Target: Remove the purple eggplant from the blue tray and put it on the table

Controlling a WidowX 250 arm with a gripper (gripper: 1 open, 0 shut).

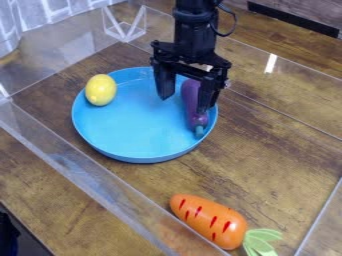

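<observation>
The purple eggplant (195,103) lies in the blue tray (127,135), close to its right rim, pointing toward the front. My black gripper (187,93) points straight down over the eggplant, open, with one finger on each side of it. The fingers reach down around the eggplant's upper half, and the frame does not settle whether they touch it. The tray rests on the dark wood table (267,150).
A yellow lemon (100,89) sits in the tray's left part. An orange carrot (211,221) with green leaves lies on the table near the front. Clear acrylic walls (80,180) ring the table.
</observation>
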